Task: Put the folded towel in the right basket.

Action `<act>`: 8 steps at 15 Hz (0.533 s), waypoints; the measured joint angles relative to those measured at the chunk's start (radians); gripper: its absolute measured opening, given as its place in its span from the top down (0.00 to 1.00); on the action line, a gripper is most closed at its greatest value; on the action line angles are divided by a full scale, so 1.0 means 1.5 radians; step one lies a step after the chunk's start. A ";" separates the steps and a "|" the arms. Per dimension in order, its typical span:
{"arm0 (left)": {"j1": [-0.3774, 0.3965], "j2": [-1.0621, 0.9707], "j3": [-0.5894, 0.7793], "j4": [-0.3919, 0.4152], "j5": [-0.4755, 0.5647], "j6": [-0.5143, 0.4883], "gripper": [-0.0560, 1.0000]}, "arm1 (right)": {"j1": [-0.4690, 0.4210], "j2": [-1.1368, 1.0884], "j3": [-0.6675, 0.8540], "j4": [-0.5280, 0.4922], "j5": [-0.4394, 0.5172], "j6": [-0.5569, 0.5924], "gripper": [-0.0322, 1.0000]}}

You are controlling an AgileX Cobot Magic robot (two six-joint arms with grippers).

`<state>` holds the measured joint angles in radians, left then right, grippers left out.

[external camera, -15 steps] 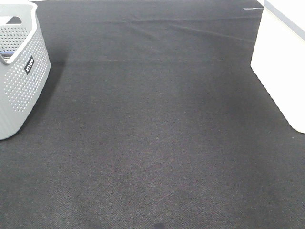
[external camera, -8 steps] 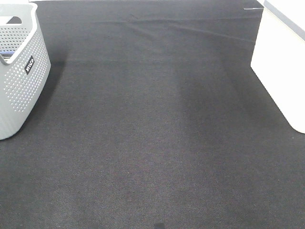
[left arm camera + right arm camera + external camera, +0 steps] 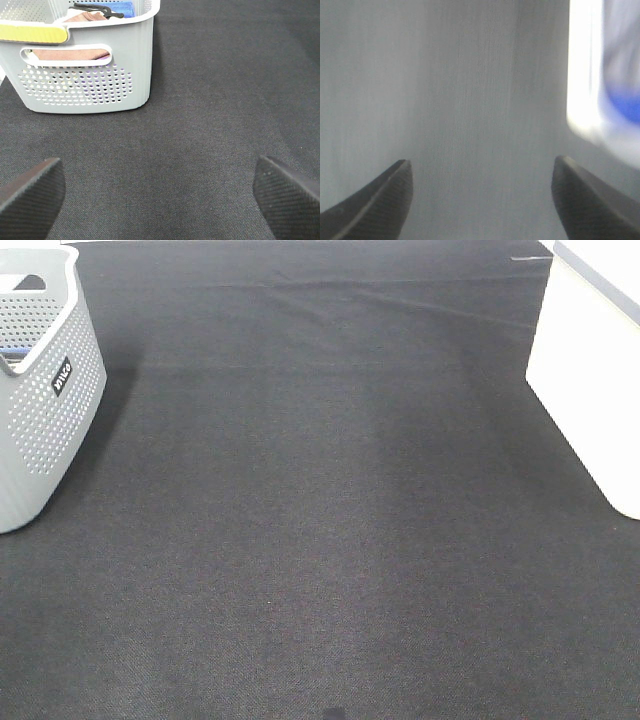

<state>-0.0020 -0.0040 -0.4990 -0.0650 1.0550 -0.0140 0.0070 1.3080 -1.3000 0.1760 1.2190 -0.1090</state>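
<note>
No folded towel lies on the black cloth in the exterior high view. The right basket [image 3: 590, 380] is a white container at the right edge. My right gripper [image 3: 480, 200] is open and empty, facing a pale grey surface with a blurred white and blue patch [image 3: 615, 100] to one side. My left gripper [image 3: 157, 195] is open and empty above the black cloth, facing the grey perforated left basket [image 3: 85, 75]. That basket holds brownish and blue cloths [image 3: 90, 17]. Neither gripper shows in the exterior high view.
The grey perforated basket [image 3: 40, 390] stands at the left edge of the black cloth [image 3: 320, 520]. A crease runs across the cloth at the far side [image 3: 310, 305].
</note>
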 joint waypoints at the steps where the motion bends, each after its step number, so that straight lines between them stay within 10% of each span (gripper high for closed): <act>1: 0.000 0.000 0.000 0.000 0.000 0.000 0.03 | 0.000 -0.043 0.054 -0.001 0.000 0.000 0.27; 8: 0.000 0.000 0.000 0.000 0.000 0.000 0.03 | 0.000 -0.427 0.443 -0.081 -0.091 0.000 0.27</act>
<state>-0.0020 -0.0040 -0.4990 -0.0650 1.0550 -0.0140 0.0070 0.6680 -0.6350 0.0540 1.0820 -0.1090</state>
